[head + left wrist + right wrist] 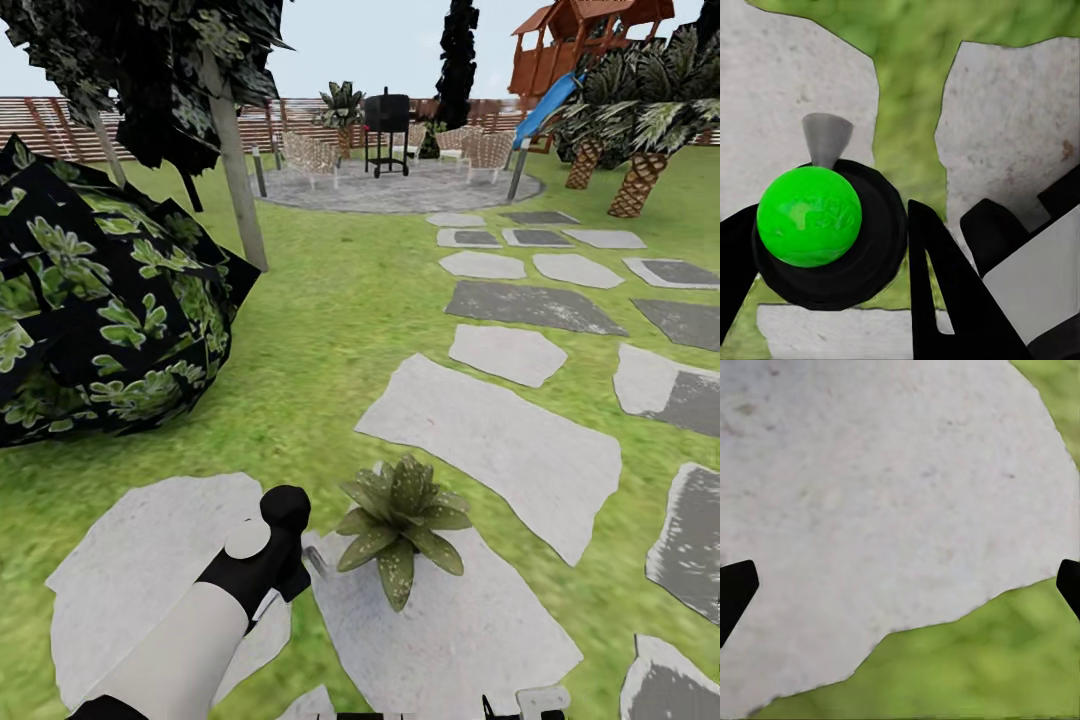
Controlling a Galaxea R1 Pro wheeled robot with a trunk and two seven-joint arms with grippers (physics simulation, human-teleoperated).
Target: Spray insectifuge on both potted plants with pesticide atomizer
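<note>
No legible writing on anything; faint raised marks on the bright green round cap [809,216] in the left wrist view cannot be read.

Left claw [825,247]: black fingers [945,292] stand on both sides of a black round-bodied sprayer top carrying the green cap, with a grey cone-shaped nozzle [826,139] projecting from it; this is the pesticide atomizer [832,259] seen end-on; fingers appear pressed against its sides, pinching it. In the head view the white-and-black left arm [225,590] reaches forward over a pale grey irregular stepping stone [140,570]; its claw end sits just beside the potted plant.

Right claw [900,585]: only two black fingertips [735,589] at opposite edges of the right wrist view; spread wide, nothing between them; below lie another pale grey stone [870,495] and green lawn [975,667].

Potted plant [400,522]: low rosette of pointed, pale-speckled green leaves, standing on a pale stone [450,630] in front of the robot.

Further off: dark blocky leafy bush [90,310]; round grey paved patio [400,188] with black grill [386,125]; brown slatted fence [60,125].
</note>
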